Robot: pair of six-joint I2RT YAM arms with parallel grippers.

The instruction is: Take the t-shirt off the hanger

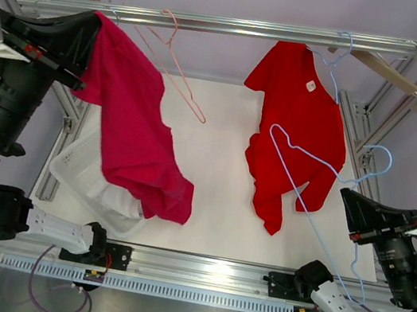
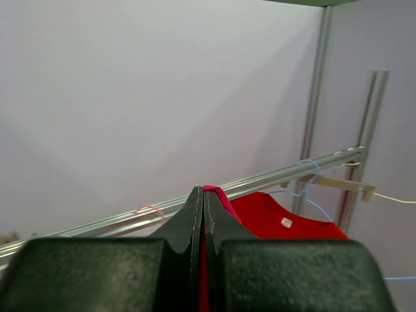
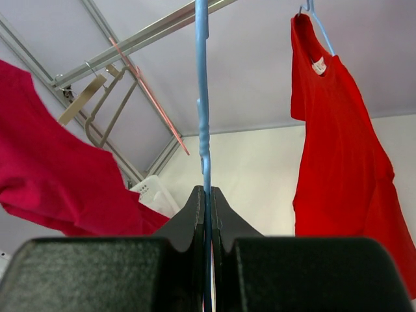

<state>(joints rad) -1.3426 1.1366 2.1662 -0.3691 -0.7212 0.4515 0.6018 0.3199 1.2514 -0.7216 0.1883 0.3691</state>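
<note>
The left gripper (image 1: pixel 92 29) is clamping fully shut on a fold of the crimson cotton t-shirt (image 1: pixel 135 135), up by the left end of the silver metal rail (image 1: pixel 239 28). In the left wrist view a sliver of that fabric is showing between the black fingers (image 2: pixel 195 221), which are pressing together with no gap. From the pinched fold the crimson t-shirt is hanging down and spreading towards the near-left corner of the white table (image 1: pixel 215 165). Its lower hem is draping over the white slotted plastic basket (image 1: pixel 81 170) sitting there. No hanger is showing inside this shirt.

The right gripper (image 1: pixel 345 195) is holding near the right edge of the table, its fingers closing tightly on the wire of a light blue wire hanger (image 3: pixel 203 78). That hanger is carrying no garment and is tilting across in front of the bright red t-shirt (image 1: pixel 300 116).

The red t-shirt is hanging from the right half of the rail on another light blue hanger, apart from both grippers. A thin pink wire hanger (image 3: pixel 148 94) is hanging bare on the rail, just beside the crimson t-shirt.
</note>
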